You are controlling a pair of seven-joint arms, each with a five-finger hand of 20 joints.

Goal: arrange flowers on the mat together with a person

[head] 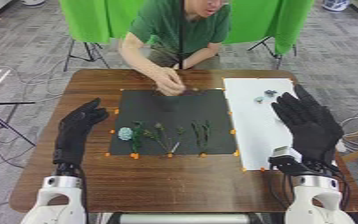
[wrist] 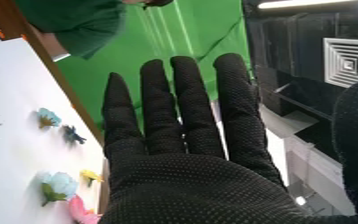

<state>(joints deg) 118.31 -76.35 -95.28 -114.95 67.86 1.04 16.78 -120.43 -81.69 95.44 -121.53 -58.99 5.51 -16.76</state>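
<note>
The black-gloved right hand is open and the left hand partly closed; a person's bare hand is at the square black mat's far edge

No writing, label, brand, number or sign can be read
</note>
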